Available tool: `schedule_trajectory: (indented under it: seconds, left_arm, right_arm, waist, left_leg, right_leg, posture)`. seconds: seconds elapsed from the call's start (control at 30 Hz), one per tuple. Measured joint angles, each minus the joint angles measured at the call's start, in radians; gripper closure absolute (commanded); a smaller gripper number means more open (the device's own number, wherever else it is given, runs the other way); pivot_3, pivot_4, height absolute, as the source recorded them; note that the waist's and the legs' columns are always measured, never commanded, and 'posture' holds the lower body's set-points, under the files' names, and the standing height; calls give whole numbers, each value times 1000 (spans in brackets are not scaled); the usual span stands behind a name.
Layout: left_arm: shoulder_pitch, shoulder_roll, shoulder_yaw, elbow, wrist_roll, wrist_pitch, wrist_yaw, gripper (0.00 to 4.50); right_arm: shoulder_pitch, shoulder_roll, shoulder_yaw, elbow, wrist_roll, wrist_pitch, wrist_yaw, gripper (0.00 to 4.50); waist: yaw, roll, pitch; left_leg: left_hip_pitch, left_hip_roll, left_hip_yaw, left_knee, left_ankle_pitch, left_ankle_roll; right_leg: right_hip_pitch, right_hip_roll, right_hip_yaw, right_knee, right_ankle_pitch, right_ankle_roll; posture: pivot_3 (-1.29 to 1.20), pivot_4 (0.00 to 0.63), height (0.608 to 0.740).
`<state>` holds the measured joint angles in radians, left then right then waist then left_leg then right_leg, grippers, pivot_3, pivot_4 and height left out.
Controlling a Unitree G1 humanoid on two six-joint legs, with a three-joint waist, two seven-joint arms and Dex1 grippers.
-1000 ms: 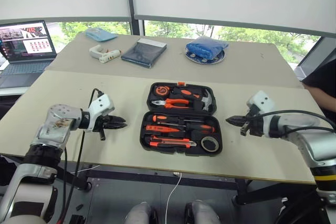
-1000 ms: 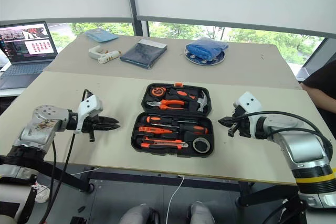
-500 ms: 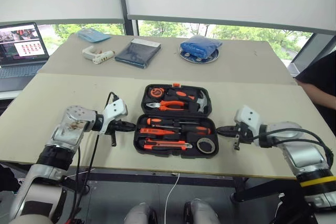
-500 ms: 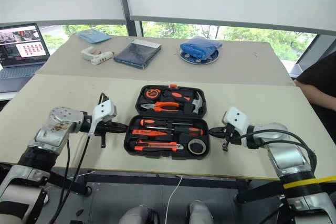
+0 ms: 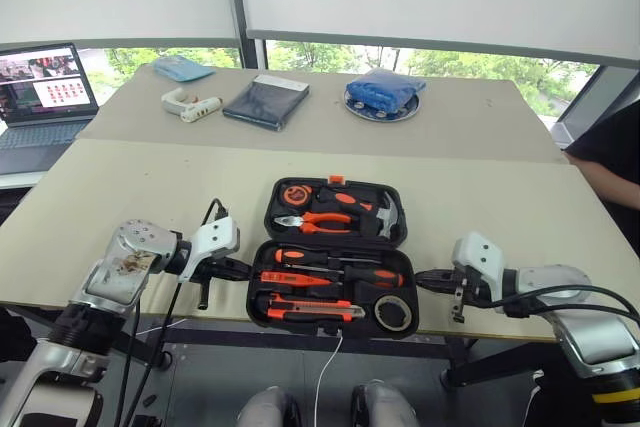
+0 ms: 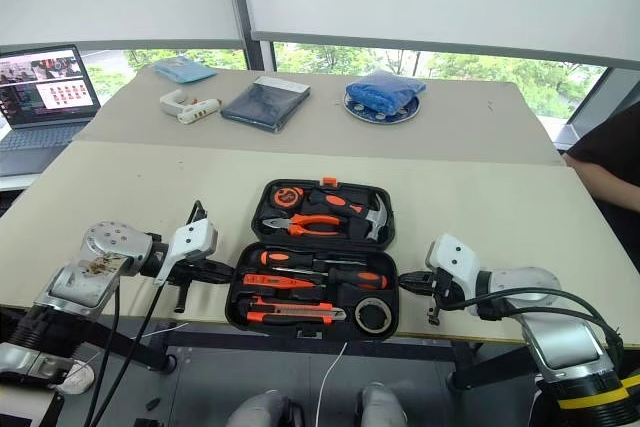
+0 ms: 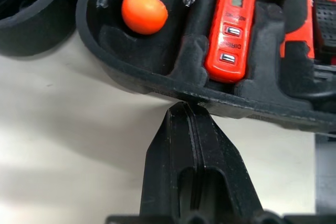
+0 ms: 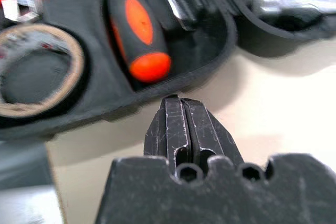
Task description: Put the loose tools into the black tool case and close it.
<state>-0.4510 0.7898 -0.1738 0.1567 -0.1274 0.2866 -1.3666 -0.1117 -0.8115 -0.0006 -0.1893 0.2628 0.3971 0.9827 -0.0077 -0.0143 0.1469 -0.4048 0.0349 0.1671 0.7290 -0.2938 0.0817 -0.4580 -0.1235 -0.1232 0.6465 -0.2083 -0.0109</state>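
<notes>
Left claw (image 5: 240,269) and right claw (image 5: 424,278) pressed together, flanking open black tool case (image 5: 330,272)

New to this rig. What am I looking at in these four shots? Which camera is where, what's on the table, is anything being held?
It is a humanoid robot with two arms, each ending in a two-fingered black pincer. The two wide shots come from a stereo camera on its head, looking down over the arms. The two close-ups come from cameras on the wrists, looking along each pincer's fingers.

On the near table lies an open black tool case with orange-handled tools and a tape roll seated in its recesses. The left pincer and right pincer are both shut, holding nothing, with their tips at opposite ends of the case's front half.

Further back are a white glue gun, a dark blue pouch and a blue bundle on a plate. A laptop stands at the far left.
</notes>
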Motion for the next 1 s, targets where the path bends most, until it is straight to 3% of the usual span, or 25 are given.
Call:
schedule_trajectory:
  seconds: [0.03, 0.17, 0.2, 0.37, 0.4, 0.6, 0.7, 1.0]
  left_arm:
    - [-10, 1, 8, 34, -8, 2, 7, 3808]
    - [-102, 10, 72, 214, -28, 115, 63, 2246]
    - [-124, 10, 82, 238, -31, 139, 75, 2053]
    - [-367, -82, 144, 361, -105, 408, 157, 130]
    - [-411, -106, 154, 397, -107, 446, 186, 3]
    - [-548, -267, 148, 596, -91, 544, 344, 3]
    - [-565, -299, 127, 655, -62, 534, 384, 709]
    - [-575, -304, 125, 684, -53, 477, 376, 4045]
  right_arm:
    - [7, -6, -25, 0, 11, 39, -9, 3744]
    - [-19, -24, -113, -3, 100, 194, -32, 2300]
    - [-38, -22, -122, -3, 116, 219, -37, 2116]
    - [-308, 58, -125, 52, 186, 439, -150, 300]
    - [-373, 92, -119, 93, 183, 481, -185, 59]
    - [-577, 219, -23, 309, 129, 593, -324, 59]
    - [-597, 240, 9, 364, 102, 599, -354, 752]
    - [-542, 232, 33, 287, 76, 614, -349, 3866]
  waist:
    - [3, 0, 0]
    - [4, -1, 0]
    - [3, -1, 1]
    - [2, -3, 3]
    - [2, -3, 3]
    - [-3, -3, 3]
    - [-7, -3, 3]
    - [-10, -3, 3]
  left_leg:
    - [0, 0, 0, 0, 0, 0]
    - [1, 1, -1, 0, 1, -1]
    - [0, 1, -1, 0, 1, -1]
    - [0, 0, -1, 1, 5, 2]
    - [0, 0, -1, 1, 5, 2]
    - [-5, -3, 1, 0, 5, 3]
    - [-6, -3, 1, -3, 5, 3]
    - [2, -2, 2, -3, 5, 0]
  right_leg:
    - [0, 0, 0, 1, 0, 0]
    - [0, 1, -1, 1, 3, -2]
    - [0, 1, -1, 1, 3, -3]
    - [1, 4, -1, 1, 7, -2]
    - [1, 5, 0, 1, 7, -2]
    - [-2, 6, -1, 1, 9, -6]
    - [-2, 8, -2, 1, 9, -5]
    - [1, 6, 0, 1, 4, 2]
  posture:
    - [0, 150, 718]
    - [0, 150, 718]
    - [0, 150, 718]
    - [0, 150, 718]
    - [0, 150, 718]
    - [0, 150, 718]
    - [0, 150, 718]
    - [0, 150, 718]
